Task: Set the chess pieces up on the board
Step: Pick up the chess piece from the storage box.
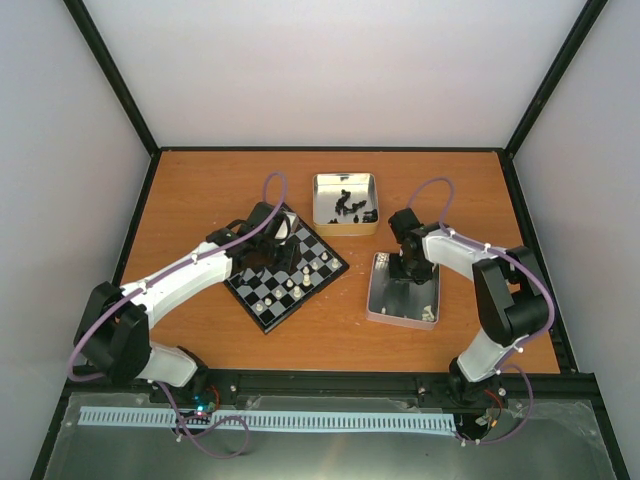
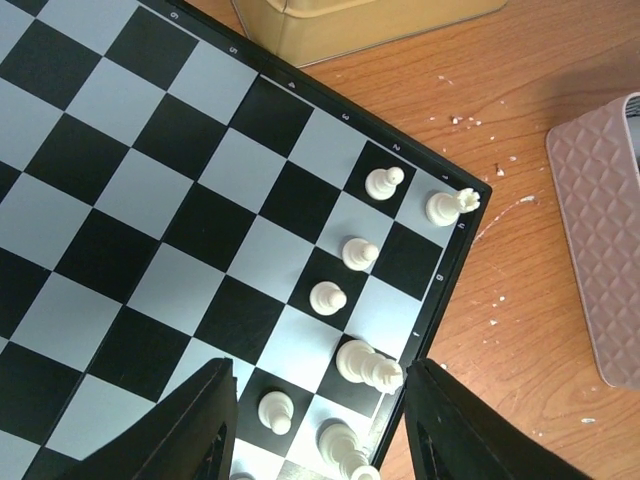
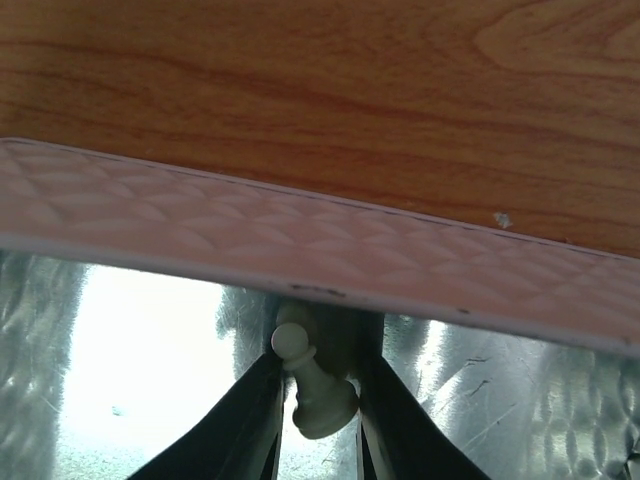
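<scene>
Pickup: your right fingers pinch a white pawn in the tin at 3 o'clock of the board; left fingers hang released. Next, lift it clear toward 9 o'clock.

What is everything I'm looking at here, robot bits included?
table: one, orange-brown wood
chessboard: one, black and pale grey, left of centre
white pieces: at least seven, cream, along one board edge
gold tin: one, beyond the board
black pieces: several, inside gold tin
silver tin: one, right of board
white pawn: one, cream, in silver tin
left gripper: black, open over board
right gripper: black, pinching white pawn
</scene>
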You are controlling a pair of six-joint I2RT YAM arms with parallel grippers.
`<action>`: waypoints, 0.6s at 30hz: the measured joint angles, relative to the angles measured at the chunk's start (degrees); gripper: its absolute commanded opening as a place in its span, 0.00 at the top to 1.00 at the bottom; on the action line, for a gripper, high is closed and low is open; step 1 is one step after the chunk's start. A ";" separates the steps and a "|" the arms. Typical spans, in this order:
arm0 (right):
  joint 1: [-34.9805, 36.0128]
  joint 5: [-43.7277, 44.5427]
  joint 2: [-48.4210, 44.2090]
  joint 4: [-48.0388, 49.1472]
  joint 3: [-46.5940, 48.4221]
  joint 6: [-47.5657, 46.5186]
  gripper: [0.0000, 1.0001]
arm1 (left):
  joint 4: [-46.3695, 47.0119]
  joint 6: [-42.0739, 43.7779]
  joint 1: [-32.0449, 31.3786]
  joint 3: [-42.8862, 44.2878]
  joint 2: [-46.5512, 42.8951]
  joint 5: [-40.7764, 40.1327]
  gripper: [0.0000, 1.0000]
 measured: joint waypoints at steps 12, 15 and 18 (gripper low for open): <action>0.00 -2.01 -2.32 0.09 0.07 0.07 0.85 | 1.55 0.00 0.04 0.00 -0.85 3.37 0.51; 0.00 -4.11 -8.13 2.27 -0.48 0.17 0.84 | 3.02 0.02 0.13 0.00 -1.70 6.56 0.51; 0.00 -8.35 -15.32 6.03 -1.22 0.15 0.84 | 5.22 0.07 0.74 0.04 -2.56 11.15 0.47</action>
